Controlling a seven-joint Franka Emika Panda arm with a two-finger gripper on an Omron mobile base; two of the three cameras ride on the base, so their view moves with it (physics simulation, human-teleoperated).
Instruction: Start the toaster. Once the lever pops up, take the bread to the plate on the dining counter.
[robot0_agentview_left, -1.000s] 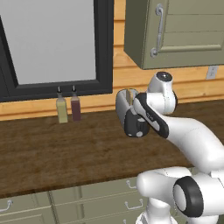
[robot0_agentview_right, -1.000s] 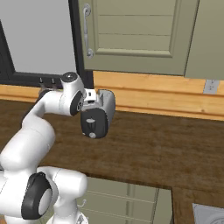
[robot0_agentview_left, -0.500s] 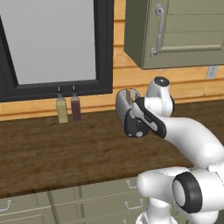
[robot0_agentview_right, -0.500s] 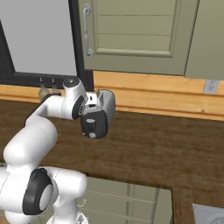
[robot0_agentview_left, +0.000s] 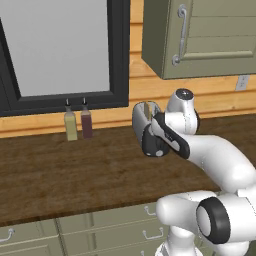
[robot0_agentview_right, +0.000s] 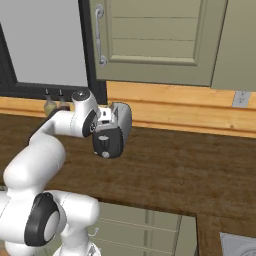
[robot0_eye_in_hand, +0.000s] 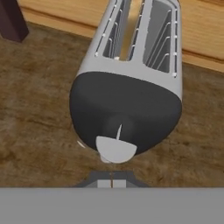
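The silver-grey toaster (robot0_eye_in_hand: 131, 65) stands on the dark wood worktop (robot0_agentview_left: 75, 170) by the wall, its black end face (robot0_agentview_right: 107, 141) towards me. A tan slice of bread (robot0_agentview_left: 148, 111) sticks up from one slot. The light-grey lever (robot0_eye_in_hand: 116, 148) sits in the upper half of that end face. My gripper (robot0_eye_in_hand: 111, 183) is shut, with nothing between its fingers, and its tips are right at the lever's lower edge. Whether they touch it I cannot tell. In both base views my hand hangs over the toaster's front end. The plate and the dining counter are out of view.
Two small bottles (robot0_agentview_left: 71, 125) (robot0_agentview_left: 86, 122) stand against the wall left of the toaster, under a dark-framed window (robot0_agentview_left: 60, 50). A green wall cabinet (robot0_agentview_left: 200, 35) hangs above. Handled drawer fronts (robot0_agentview_left: 100, 230) run below the worktop. A grey corner (robot0_agentview_right: 240, 245) shows at lower right.
My hand has come down along the toaster's black end face, towards the worktop. The toaster and the bread stay where they were.
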